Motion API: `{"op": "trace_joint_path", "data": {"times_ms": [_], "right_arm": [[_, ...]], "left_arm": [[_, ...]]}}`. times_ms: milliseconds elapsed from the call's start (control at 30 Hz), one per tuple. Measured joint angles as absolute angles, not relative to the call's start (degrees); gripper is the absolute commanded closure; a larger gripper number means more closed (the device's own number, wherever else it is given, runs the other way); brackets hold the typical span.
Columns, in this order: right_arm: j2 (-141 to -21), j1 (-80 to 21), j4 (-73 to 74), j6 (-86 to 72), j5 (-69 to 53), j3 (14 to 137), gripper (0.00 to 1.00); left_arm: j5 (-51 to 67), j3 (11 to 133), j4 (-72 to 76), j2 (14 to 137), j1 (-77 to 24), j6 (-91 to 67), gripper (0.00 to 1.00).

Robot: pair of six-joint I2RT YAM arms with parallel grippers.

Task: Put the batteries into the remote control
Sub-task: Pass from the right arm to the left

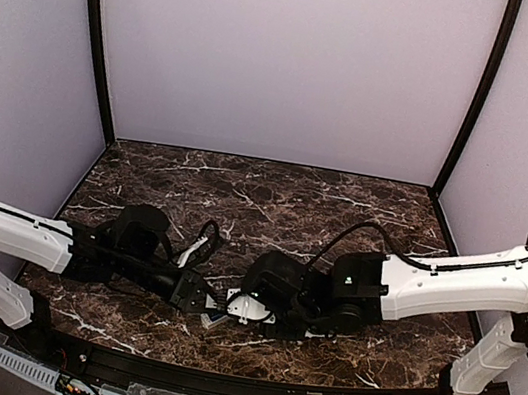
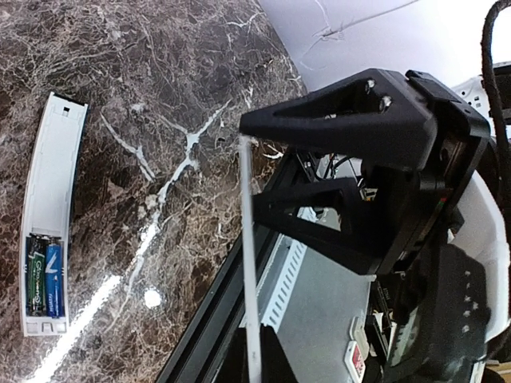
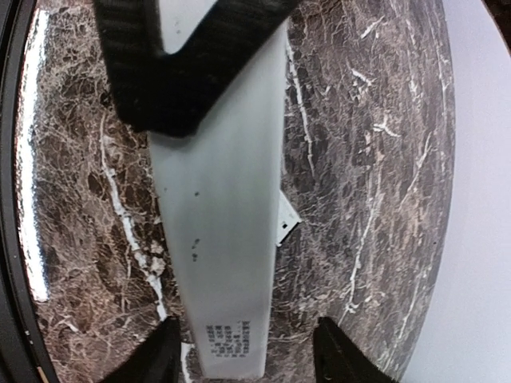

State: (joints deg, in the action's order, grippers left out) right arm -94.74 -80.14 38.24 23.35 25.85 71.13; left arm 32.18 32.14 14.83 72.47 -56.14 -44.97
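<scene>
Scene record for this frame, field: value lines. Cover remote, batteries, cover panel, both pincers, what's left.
remote control: flat on marble table, compartment open
batteries: two cells seated side by side at one end, one blue, one dark green
back cover: off the remote, raised above the table
left pincer: appears shut on back cover
right pincer: open, fingertips either side of the cover's labelled end, gaps visible
remaining: probably refitting the cover

Dark veined marble table (image 1: 274, 199), pale lilac walls (image 1: 287, 59), black corner posts (image 1: 98, 38).
</scene>
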Motion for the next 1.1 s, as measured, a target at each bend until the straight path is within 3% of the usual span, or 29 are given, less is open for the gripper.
{"op": "trace_joint_path", "data": {"times_ms": [67, 333, 567, 700, 1100], "right_arm": [[-93.4, -80.2, 37.1, 22.5, 27.1, 70.2, 0.04], [-79.6, -75.8, 30.5, 13.9, 25.7, 66.2, 0.01], [-65.3, -58.5, 18.6, -2.9, 5.8, 60.9, 0.21], [-67.1, -55.6, 14.5, -8.8, -5.5, 60.8, 0.34], [-68.6, -45.5, -1.7, -24.2, -37.0, 52.9, 0.53]], "left_arm": [[32.3, 32.1, 15.5, 72.4, -56.1, -45.3, 1.0], [29.4, 28.9, 20.1, 67.9, -55.8, -46.6, 1.0], [22.6, 23.6, 26.7, 57.6, -55.7, -46.2, 1.0], [21.8, 23.6, 29.6, 57.1, -55.7, -44.8, 1.0], [19.9, 20.2, 38.0, 53.3, -55.7, -41.2, 1.0]]}}
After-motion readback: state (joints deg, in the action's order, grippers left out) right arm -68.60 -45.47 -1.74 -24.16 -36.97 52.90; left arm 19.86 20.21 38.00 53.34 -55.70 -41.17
